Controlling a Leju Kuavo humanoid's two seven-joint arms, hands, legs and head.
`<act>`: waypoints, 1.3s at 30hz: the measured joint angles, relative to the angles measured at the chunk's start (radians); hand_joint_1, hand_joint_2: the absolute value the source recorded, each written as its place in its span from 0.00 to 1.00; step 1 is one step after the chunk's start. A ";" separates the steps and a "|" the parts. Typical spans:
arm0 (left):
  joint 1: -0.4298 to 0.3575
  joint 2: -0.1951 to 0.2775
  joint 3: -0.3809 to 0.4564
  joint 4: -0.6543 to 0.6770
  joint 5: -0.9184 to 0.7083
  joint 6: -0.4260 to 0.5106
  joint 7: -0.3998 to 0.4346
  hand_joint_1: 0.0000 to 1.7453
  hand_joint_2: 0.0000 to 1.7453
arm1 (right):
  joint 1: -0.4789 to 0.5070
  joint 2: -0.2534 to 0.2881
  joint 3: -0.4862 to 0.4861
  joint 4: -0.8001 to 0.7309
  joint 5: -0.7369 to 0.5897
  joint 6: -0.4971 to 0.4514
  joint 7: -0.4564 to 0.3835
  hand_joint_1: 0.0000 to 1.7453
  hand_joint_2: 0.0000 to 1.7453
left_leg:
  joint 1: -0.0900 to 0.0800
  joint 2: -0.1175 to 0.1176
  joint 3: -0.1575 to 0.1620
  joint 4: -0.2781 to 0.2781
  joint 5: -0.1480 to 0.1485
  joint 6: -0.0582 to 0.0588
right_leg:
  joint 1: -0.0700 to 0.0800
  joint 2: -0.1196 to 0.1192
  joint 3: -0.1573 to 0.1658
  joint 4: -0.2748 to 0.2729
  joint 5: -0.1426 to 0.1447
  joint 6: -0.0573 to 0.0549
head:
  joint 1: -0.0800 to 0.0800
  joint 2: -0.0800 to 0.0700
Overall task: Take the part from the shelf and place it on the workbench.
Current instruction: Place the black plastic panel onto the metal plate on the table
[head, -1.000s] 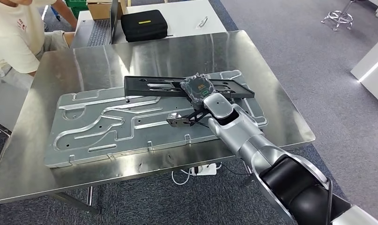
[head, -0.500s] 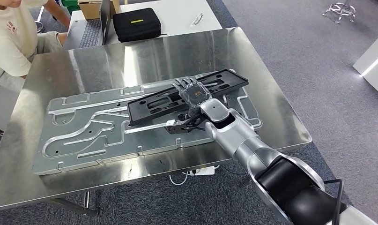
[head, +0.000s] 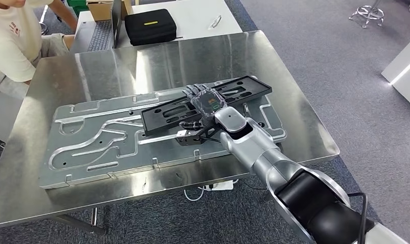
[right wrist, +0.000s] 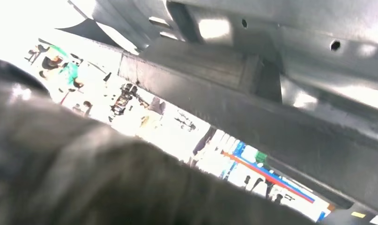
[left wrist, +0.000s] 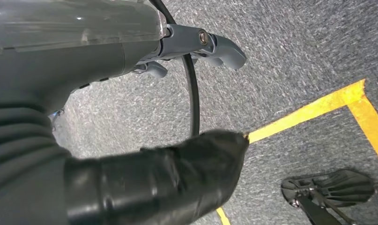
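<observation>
The black slotted part (head: 167, 109) lies slanted across the large embossed metal plate (head: 91, 142) on the steel workbench (head: 142, 56). My right hand (head: 205, 101) is at the part's middle, with its fingers stretched over the top face. The thumb is in the open, clear of the near edge, so the hand no longer grips the part. In the right wrist view the part's dark edge (right wrist: 252, 117) runs close above the shiny plate. My left hand (left wrist: 130, 51) hangs over the grey carpet, fingers apart and holding nothing.
A person in a pale shirt (head: 14, 40) sits at the bench's far left corner. Behind the bench a white table holds a black case (head: 149, 25) and a keyboard (head: 98, 33). Yellow floor tape (left wrist: 313, 110) crosses the carpet below my left hand.
The camera shifted slightly. The part has swung from square to slanted, its right end farther away, and my right hand's fingers now lie stretched across it. Little moved in the last half second.
</observation>
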 joint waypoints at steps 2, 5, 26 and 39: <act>0.002 0.002 -0.001 0.000 0.007 0.002 0.000 0.00 0.00 | 0.000 0.005 0.000 -0.001 -0.004 -0.016 -0.008 0.00 0.00 | -0.002 0.000 0.000 0.004 0.001 0.007 | -0.002 0.001 0.002 -0.002 0.004 0.006 | 0.000 0.000; 0.002 0.004 -0.007 0.001 0.019 0.006 0.000 0.00 0.00 | -0.001 0.011 0.000 -0.009 -0.009 -0.034 -0.019 0.00 0.00 | 0.007 0.005 0.010 -0.026 0.024 0.013 | 0.003 0.002 -0.002 0.008 -0.011 0.017 | 0.000 0.000; 0.029 0.000 -0.027 0.020 0.141 0.034 -0.002 0.00 0.00 | 0.114 -0.006 0.034 -0.325 -0.091 -0.103 -0.044 0.00 0.00 | 0.016 0.006 -0.121 0.284 -0.137 -0.031 | 0.004 0.012 -0.011 0.018 -0.006 -0.033 | 0.000 0.000; 0.061 0.005 -0.028 0.054 0.189 0.056 -0.028 0.00 0.00 | 0.224 -0.154 0.105 -0.647 -0.091 -0.125 -0.044 0.00 0.00 | 0.011 0.027 -0.001 -0.021 0.028 0.019 | -0.004 0.009 -0.117 0.191 -0.114 0.029 | 0.002 0.000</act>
